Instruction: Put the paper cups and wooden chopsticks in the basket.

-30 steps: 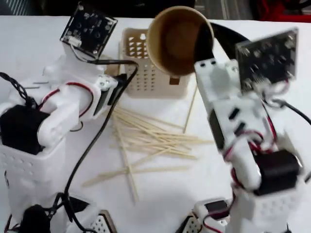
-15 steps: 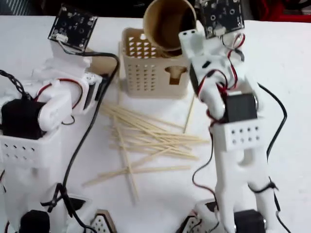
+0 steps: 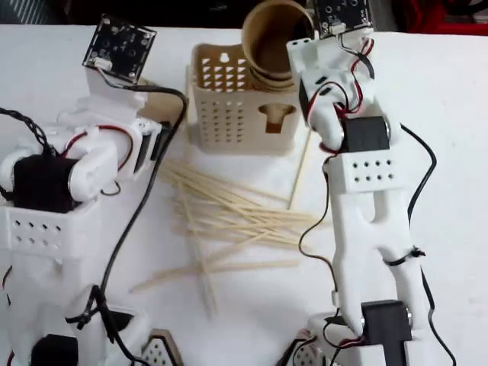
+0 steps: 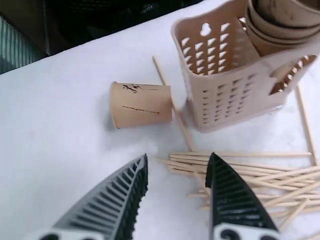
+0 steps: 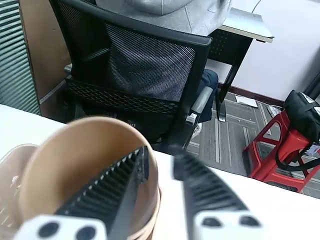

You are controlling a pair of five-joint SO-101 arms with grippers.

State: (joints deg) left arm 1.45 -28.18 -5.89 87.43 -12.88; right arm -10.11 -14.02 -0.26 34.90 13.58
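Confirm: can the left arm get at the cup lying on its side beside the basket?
Probably yes. The left pincer is open and faces the paper cup across bare table. A wooden chopstick lies between it and the basket, but nothing blocks the approach.

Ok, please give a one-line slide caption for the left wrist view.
Open left hand near the wooden chopsticks; a paper cup lies beside the basket.

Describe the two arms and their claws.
The left arm and right arm are white plastic shells with black motors and red and black wires. The left claw and right claw are black, tapered and ridged.
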